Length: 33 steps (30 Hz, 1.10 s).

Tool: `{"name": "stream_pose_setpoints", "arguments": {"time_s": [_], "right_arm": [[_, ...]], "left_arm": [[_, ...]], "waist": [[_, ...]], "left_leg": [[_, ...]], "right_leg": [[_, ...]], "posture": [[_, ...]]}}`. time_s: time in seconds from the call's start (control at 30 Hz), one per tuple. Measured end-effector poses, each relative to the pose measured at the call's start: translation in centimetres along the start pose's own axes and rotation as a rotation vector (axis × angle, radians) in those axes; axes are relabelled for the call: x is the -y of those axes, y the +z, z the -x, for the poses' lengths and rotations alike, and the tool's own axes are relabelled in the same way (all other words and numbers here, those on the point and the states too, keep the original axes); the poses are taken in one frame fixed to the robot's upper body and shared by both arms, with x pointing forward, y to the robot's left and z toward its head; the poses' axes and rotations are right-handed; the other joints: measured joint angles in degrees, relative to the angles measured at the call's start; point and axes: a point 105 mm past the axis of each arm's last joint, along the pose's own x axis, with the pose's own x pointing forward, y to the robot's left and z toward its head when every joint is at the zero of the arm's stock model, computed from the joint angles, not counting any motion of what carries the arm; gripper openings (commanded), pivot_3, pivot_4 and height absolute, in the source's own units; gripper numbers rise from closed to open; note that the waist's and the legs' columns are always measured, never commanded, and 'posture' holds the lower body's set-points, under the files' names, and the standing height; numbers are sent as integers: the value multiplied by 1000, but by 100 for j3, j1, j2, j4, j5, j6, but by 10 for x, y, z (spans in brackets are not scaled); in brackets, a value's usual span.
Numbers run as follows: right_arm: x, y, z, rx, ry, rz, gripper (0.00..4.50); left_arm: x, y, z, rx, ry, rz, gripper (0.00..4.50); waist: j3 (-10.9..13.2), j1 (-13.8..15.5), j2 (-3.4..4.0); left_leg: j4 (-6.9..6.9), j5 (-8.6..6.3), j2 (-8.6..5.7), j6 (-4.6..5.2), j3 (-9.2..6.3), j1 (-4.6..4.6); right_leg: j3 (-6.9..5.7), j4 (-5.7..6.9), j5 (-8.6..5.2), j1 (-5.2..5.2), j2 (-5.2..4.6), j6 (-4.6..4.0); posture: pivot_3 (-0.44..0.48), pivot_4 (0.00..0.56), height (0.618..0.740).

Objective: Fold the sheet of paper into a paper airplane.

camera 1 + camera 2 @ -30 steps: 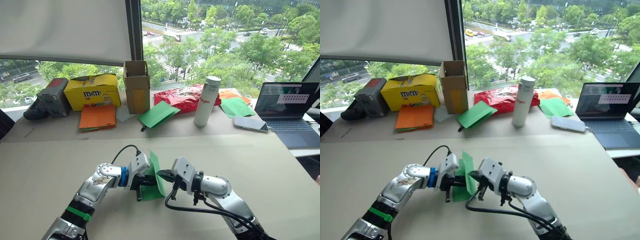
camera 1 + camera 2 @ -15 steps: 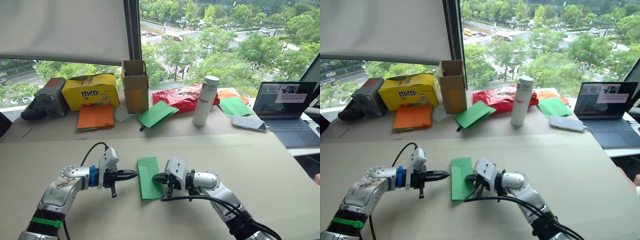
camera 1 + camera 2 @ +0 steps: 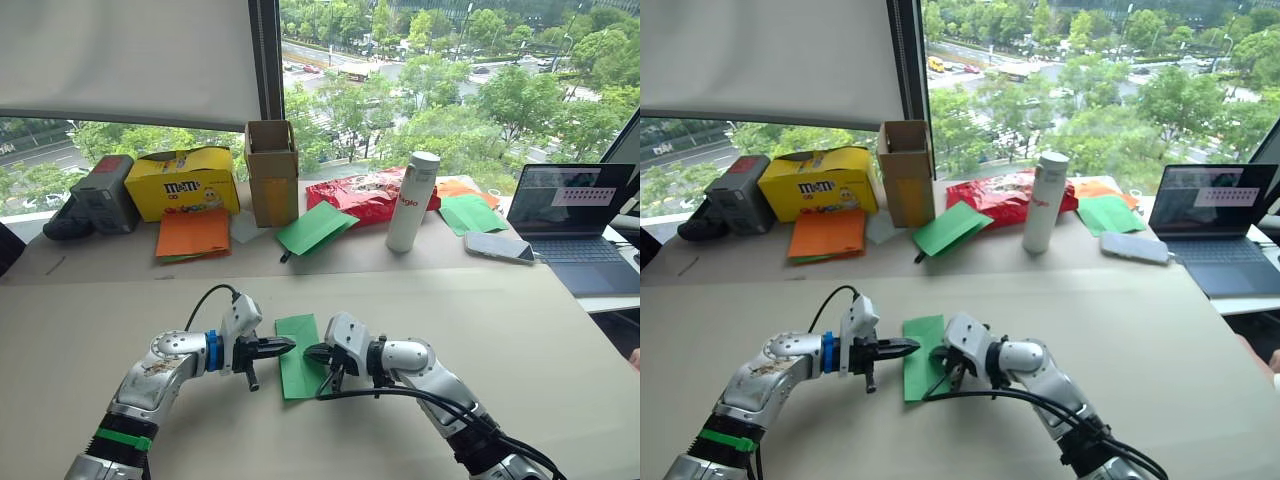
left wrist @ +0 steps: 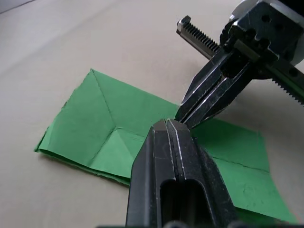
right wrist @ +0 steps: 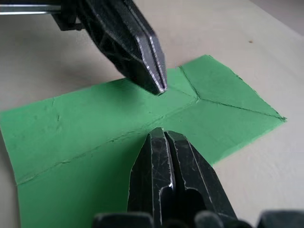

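1. My two arms meet over the thin bright green sheet of paper (image 3: 298, 345), which lies flat on the beige tabletop (image 3: 520, 330), folded into a narrow strip with two diagonal creases at its far end.
2. The left gripper (image 3: 288, 346) points in from the sheet's left edge, its black fingers (image 4: 176, 142) pressed together with nothing between them, their tips over the central crease.
3. The right gripper (image 3: 312, 353) comes in from the opposite side, fingers (image 5: 164, 156) likewise pressed together and empty, tips near the left ones down at the same crease.
4. I judge this to be a crease-pressing or flap-lifting step; the paper airplane is far from formed.
5. Risk: with only the right gripper pinning the sheet, a sideways push could slide it across the smooth tabletop and skew the fold.
6. Risk: the tips sit so near each other that a small misjudged approach could knock them together or tear the thin paper along a crease.
7. Spare orange paper sheets (image 3: 195, 234) and a white bottle (image 3: 414, 201) stand well apart at the back.
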Motion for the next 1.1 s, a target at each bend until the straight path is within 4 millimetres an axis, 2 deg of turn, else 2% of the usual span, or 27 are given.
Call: {"name": "stream_pose_setpoints", "arguments": {"time_s": [0.2,0.5,0.7,0.77,0.87,1.0,1.1], "right_arm": [[9,-1,-1,12,-39,-59,43],[54,1,-29,40,-117,-36,43],[83,-4,-23,38,-227,-80,43],[87,-5,-18,50,-239,-97,43],[85,6,-9,132,-213,-107,43],[69,29,-2,221,-117,-35,43],[53,21,-5,189,-52,-34,43]], "left_arm": [[0,-2,-2,-12,1,-48,0],[-1,-1,-5,-10,-4,-53,0],[-1,-1,-4,-10,-6,-57,0],[-1,0,-4,-9,-7,-59,0],[-2,0,-4,-8,-6,-58,0],[-4,1,-6,-5,-5,-56,0],[-5,2,-7,-1,-6,-54,0]], "waist": [[0,4,0],[-1,-1,1],[-1,-2,1],[-1,-3,1],[-1,-10,1],[-1,-14,2],[-1,-2,2]], "left_leg": [[0,-5,2,8,-1,1],[0,1,0,-1,3,7],[0,6,2,-8,6,6],[0,6,2,-8,6,5],[-1,5,3,-8,7,5],[-1,4,5,-5,5,6],[-1,2,3,-3,5,5]], "right_leg": [[-1,0,0,1,-2,-1],[-3,1,1,7,-2,-1],[-2,2,1,7,-3,-1],[-2,2,1,6,-4,-1],[0,2,1,5,-4,-1],[-2,3,1,5,-2,-1],[-2,3,1,5,-3,-1]], "posture": [[0,150,739],[0,150,739],[0,150,739],[0,150,739],[0,150,739],[0,150,739],[0,150,739]]}}
